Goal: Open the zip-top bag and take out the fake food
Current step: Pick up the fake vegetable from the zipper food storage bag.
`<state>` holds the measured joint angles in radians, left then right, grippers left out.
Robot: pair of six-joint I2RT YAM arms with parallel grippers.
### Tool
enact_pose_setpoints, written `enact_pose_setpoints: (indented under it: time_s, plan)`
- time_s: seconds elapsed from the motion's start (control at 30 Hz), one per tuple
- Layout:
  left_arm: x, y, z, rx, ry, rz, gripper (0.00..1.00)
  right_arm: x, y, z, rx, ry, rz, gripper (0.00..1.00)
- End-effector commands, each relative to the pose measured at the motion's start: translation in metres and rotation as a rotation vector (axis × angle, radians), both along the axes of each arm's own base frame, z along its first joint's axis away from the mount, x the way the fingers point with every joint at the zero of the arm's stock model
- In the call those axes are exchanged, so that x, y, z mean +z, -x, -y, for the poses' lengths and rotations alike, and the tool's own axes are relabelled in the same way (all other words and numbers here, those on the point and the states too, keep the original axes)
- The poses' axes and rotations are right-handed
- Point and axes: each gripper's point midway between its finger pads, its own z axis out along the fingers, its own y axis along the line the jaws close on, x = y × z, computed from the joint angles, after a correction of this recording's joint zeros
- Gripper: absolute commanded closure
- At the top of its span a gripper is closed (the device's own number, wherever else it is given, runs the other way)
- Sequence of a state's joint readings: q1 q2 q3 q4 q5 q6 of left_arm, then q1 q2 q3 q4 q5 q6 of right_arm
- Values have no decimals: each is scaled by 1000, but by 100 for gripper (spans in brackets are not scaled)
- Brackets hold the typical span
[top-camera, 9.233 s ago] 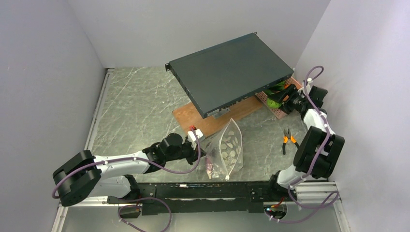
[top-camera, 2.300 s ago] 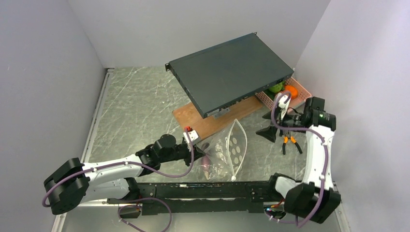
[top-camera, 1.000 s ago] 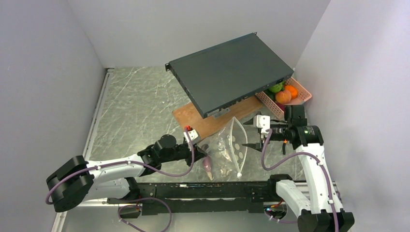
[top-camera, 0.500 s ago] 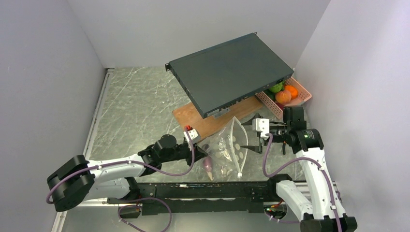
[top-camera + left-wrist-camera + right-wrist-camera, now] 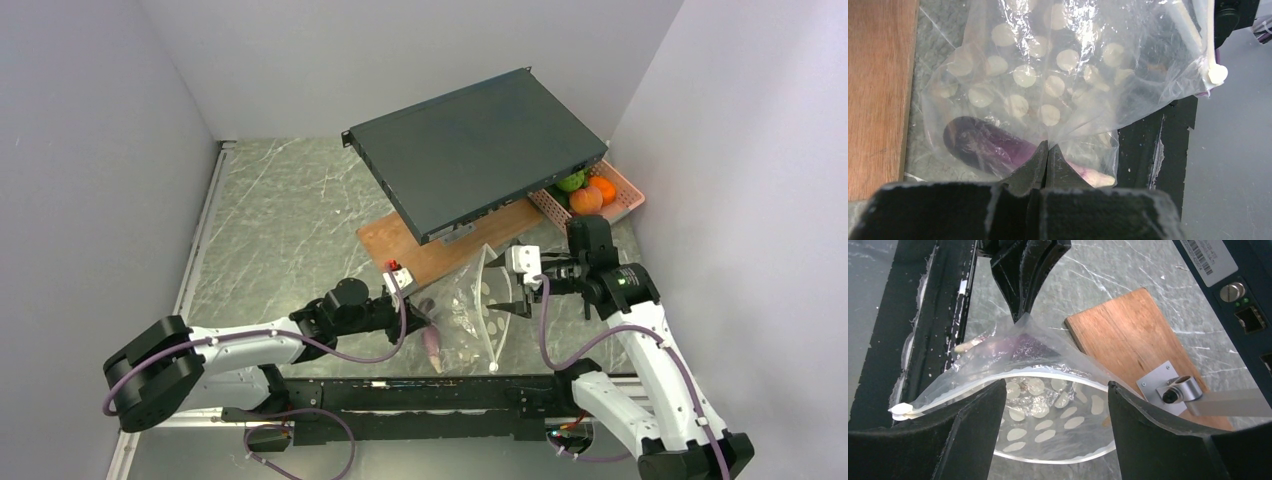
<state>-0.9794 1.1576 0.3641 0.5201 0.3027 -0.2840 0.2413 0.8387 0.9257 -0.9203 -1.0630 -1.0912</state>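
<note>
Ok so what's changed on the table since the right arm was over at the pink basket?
The right gripper left the pink basket and swung left, nearer the bases, to the zip-top bag. It now straddles the bag's open rim with jaws open. The left gripper stayed shut on the bag's upper film. The purple fake food is still inside. The rack unit and wooden board are unmoved.

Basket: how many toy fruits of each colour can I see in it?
Orange fruits: 2
Green fruits: 2
Total: 4 showing in the basket; the black box hides part of it.
</note>
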Motion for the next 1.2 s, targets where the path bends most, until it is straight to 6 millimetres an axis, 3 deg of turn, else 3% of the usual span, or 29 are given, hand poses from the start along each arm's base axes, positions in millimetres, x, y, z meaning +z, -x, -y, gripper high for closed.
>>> enact_pose_setpoints:
  time_s: [0.0,0.2,0.47,0.73,0.87,1.0,1.07,1.17]
  plan:
    - [20,-2,13,-25,63,18,100,2,-5,-8,-12,-3,-9,27]
    - [16,-1,15,-28,63,-6,100,-6,1,-13,7,47,-26,39]
    - [14,-1,11,-3,74,-11,100,-9,-2,-2,-96,84,-34,46]
    - [13,-1,15,-19,73,-16,100,-49,-8,2,-130,128,-66,62]
    - [13,-2,16,-16,75,-18,100,-67,-20,-6,-192,108,-156,65]
    - [4,-7,9,49,69,-54,100,-69,-19,-20,-234,24,-285,67]
    - [-2,-11,4,98,65,-73,96,-78,-17,-23,-243,23,-313,68]
    - [-4,-16,-3,162,72,-98,78,-93,-15,-22,-222,61,-259,68]
